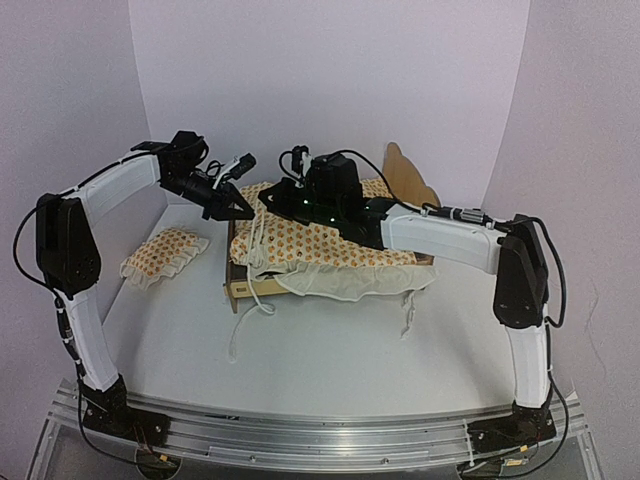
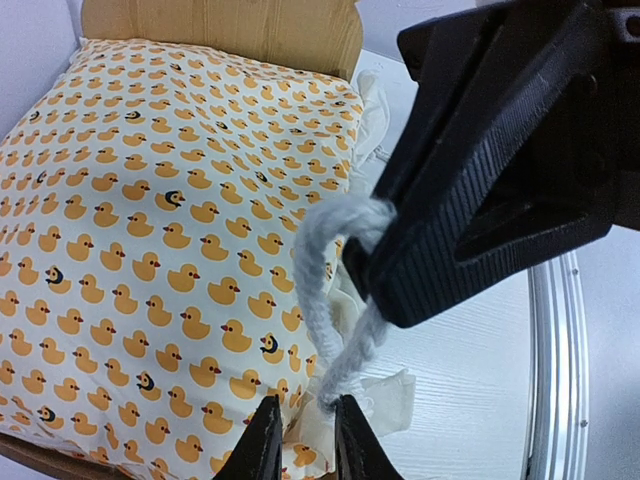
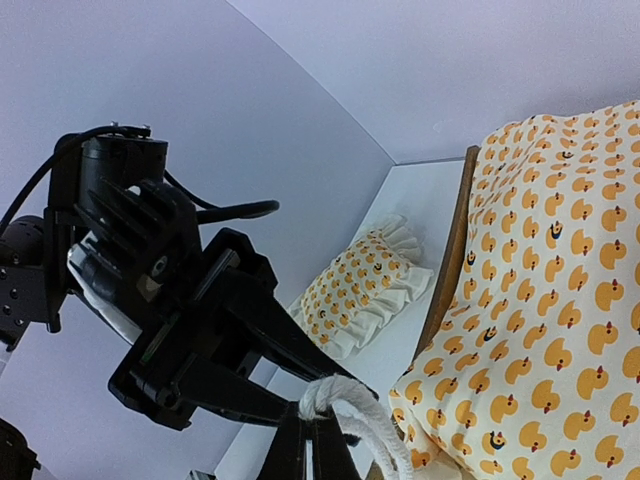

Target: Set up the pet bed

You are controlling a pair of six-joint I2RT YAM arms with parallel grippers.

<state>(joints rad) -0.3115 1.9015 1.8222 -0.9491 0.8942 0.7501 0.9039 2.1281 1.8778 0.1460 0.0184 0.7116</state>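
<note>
The pet bed point(image 1: 238, 289) stands mid-table, plywood frame with its scalloped headboard point(image 1: 405, 168) at the back right. The duck-print cushion point(image 1: 330, 245) lies on it and hides the fabric base. Both grippers meet above the bed's near-left corner on one white rope tie point(image 2: 320, 260) of the cushion. My left gripper point(image 2: 305, 440) is part open around the tie near its raised top, well above the cushion corner. My right gripper point(image 3: 312, 440) is shut on the tie's looped top, and it also shows in the left wrist view point(image 2: 368, 285). In the top view the left gripper point(image 1: 240, 208) and right gripper point(image 1: 268, 197) almost touch.
The small ruffled duck-print pillow point(image 1: 165, 255) lies on the table left of the bed, also in the right wrist view point(image 3: 365, 290). Other cushion ties hang off the bed's front onto the table point(image 1: 240, 325) point(image 1: 408, 310). White walls enclose the back and sides.
</note>
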